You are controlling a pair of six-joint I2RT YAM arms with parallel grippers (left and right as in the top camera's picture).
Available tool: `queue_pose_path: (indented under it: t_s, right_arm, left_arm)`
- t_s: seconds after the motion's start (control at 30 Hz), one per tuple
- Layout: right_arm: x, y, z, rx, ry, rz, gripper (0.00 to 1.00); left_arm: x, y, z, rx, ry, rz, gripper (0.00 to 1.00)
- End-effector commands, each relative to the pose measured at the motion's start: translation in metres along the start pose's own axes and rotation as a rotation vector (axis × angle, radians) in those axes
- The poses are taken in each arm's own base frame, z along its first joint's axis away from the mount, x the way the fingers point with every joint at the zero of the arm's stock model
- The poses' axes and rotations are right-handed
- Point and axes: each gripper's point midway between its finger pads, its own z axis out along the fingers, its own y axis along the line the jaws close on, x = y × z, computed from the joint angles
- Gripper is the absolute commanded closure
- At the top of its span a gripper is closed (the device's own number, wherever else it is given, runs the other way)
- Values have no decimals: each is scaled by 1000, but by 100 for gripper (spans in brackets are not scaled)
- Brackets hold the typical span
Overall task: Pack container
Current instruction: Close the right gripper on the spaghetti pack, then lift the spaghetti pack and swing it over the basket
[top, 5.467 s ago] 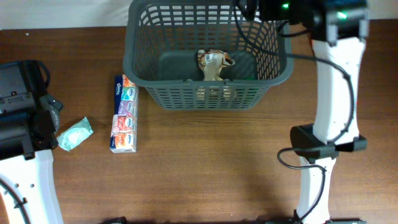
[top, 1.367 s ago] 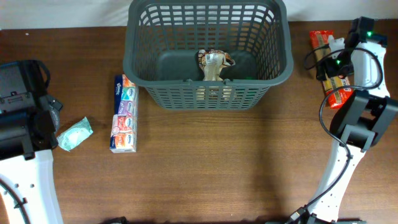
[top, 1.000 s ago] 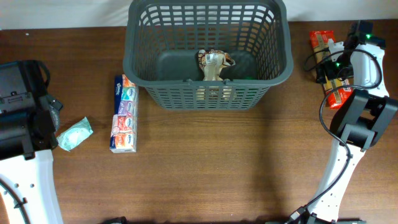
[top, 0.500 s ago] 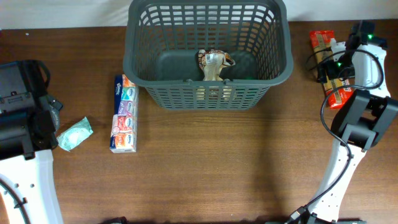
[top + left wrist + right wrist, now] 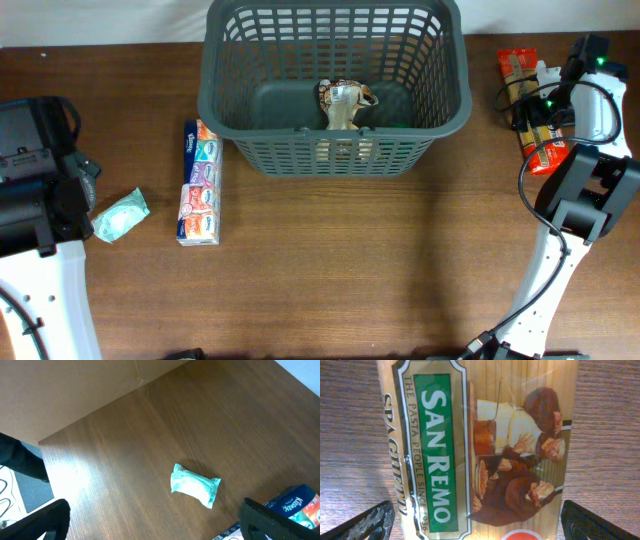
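Observation:
The container (image 5: 215,100), a big dark grey lattice basket, stands at the back middle of the table with a brown-and-white packet (image 5: 345,103) on its bottom. To its right lies a pack of San Remo spaghetti (image 5: 517,68). My right gripper (image 5: 540,105) hangs right over it. In the right wrist view the spaghetti pack (image 5: 480,445) fills the frame, and the right gripper (image 5: 480,525) is open with one finger on each side of the pack, apart from it. My left gripper (image 5: 157,525) is open at the far left, with nothing between its fingers.
A teal packet (image 5: 122,215) lies by the left arm (image 5: 35,190), also seen as the teal packet (image 5: 196,486) ahead of the left fingers. A long pack of tissues (image 5: 199,183) lies left of the basket. The table's left edge (image 5: 90,415) is close.
The right arm has swung from the basket's back right corner to over the spaghetti pack. In the last second it has barely shifted. The left arm has not moved.

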Motion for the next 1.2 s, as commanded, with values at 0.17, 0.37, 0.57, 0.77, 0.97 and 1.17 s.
queue_pose_path:
  t_s: [0.17,0.37,0.57,0.77,0.97,1.17]
  right_arm:
    - [13,9,17,-38,48,5,1]
    - [25,13,25,-46,87,6,1]
    - [31,15,29,-55,105,7,1]
    - [32,16,30,-56,108,14,28]
    - [32,16,30,-55,108,29,84]
    - [27,14,25,-42,94,160,97]
  left_arm:
    - [-2,0,0,2,-1,-4,1]
    - [-2,0,0,2,-1,-4,1]
    - [-2,1,0,1,-1,-3,1]
    - [-2,1,0,1,-1,-3,1]
    - [-2,1,0,1,-1,-3,1]
    - [-2,1,0,1,-1,-3,1]
